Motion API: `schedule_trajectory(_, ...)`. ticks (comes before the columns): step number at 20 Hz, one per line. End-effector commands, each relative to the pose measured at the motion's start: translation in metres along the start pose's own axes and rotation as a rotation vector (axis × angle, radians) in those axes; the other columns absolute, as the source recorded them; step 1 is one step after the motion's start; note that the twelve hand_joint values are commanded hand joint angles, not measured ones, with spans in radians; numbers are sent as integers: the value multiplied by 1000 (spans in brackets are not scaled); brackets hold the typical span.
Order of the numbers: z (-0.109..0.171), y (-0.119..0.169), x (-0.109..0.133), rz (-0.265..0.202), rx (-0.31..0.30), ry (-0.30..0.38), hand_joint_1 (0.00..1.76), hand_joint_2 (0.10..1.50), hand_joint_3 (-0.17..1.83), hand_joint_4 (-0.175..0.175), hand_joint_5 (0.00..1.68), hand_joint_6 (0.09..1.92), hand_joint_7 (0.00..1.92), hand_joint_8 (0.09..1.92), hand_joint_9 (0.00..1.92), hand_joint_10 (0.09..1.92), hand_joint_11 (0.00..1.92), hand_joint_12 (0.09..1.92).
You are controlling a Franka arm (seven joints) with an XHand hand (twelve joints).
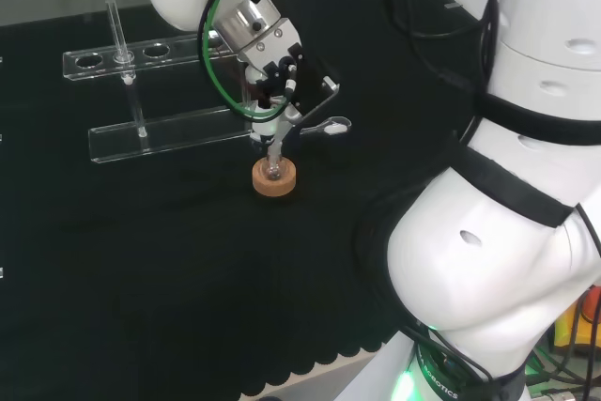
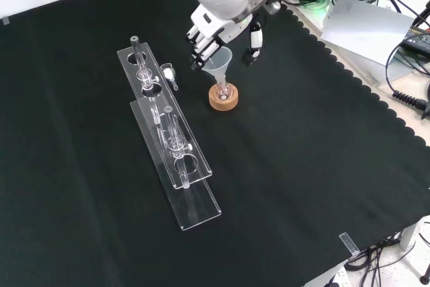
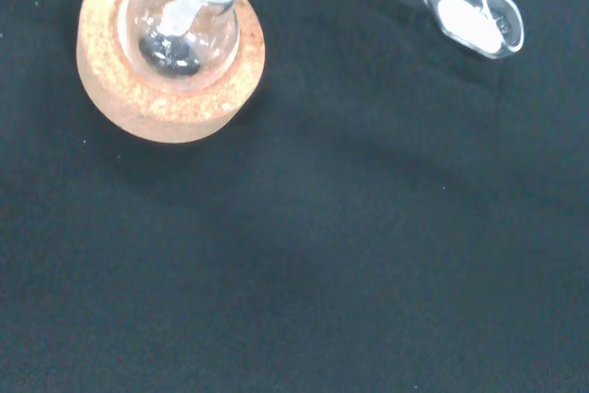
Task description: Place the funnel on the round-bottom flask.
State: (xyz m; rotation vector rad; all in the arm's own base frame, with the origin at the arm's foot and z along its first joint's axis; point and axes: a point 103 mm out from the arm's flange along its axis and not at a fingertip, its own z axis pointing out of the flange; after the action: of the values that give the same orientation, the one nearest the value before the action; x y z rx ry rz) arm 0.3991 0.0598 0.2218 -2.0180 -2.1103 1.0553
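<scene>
Your surface (image 2: 322, 166), draped in black cloth, is carrying everything here, and the white arm (image 1: 507, 232) is looming as big links at the right of the head view and reaching over toward the middle of the cloth. In the front view a long clear rack (image 2: 168, 142) is lying to the left of the work spot, with a thin glass tube (image 1: 117, 30) standing upright in it near one end in the head view. You are looking at the hand (image 2: 222, 31) hanging just above the flask, its fingers spread open at the funnel's top, so it is not clamped on the funnel's cone. The funnel is sitting upright, its stem going down into the neck of the round-bottom flask (image 3: 179, 29); in the wrist view the stem is showing inside the glass bulb. The flask itself is resting in a cork ring (image 2: 223, 97), which is standing on the cloth just right of the rack in the front view. A small clear scoop (image 3: 465, 11) holding a bit of white powder is lying flat on the cloth near the cork ring, apart from it, between ring and rack in the front view
</scene>
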Motion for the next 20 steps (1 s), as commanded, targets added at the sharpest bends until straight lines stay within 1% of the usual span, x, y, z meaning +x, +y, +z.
schedule_trajectory(1,-9,-24,-17,5,-108,40,620,600,628,-10,110,87,102,711,510,684,194,1449)
schedule_trajectory(4,-12,-31,-29,13,-163,72,616,606,621,-12,119,87,121,718,514,686,199,1452)
schedule_trajectory(7,-13,-34,-41,22,-187,94,633,628,597,-16,154,87,164,720,531,684,219,1445)
schedule_trajectory(12,-7,-32,-64,49,-190,136,659,648,591,-18,186,87,190,722,552,684,234,1443)
schedule_trajectory(14,-2,-30,-76,64,-197,178,670,655,590,-19,201,87,213,722,574,675,249,1435)
schedule_trajectory(20,18,-19,-103,98,-185,229,730,673,608,-31,313,87,329,708,663,623,305,1404)
